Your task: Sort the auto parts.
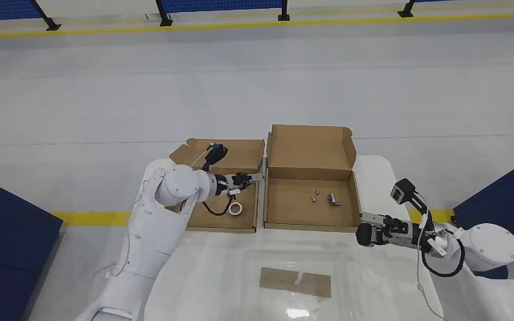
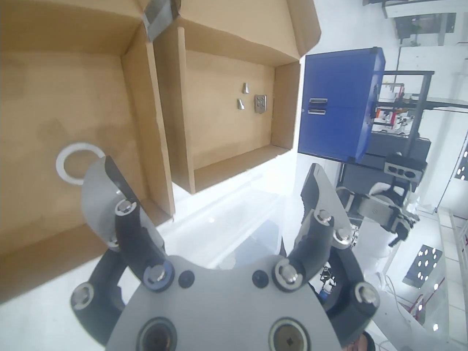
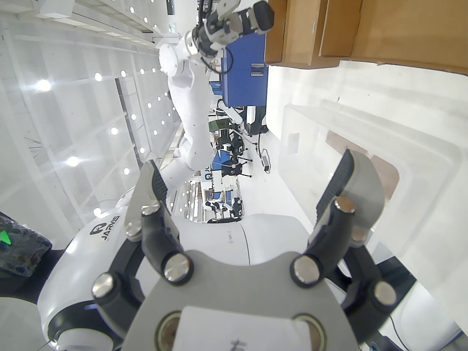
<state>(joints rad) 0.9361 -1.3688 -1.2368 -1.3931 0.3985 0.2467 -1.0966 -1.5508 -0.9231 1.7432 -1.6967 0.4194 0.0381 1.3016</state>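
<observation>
Top view: left box (image 1: pixel 247 218) holds ring (image 1: pixel 235 209), right box (image 1: pixel 295 210) seemingly parts (image 1: pixel 325 197).

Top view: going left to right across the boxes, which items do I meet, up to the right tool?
white ring → two small tapered parts → flat metal part → right tool

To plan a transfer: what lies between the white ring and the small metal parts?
The left box's wall and the right box's wall, adjoining; left wrist view.
</observation>
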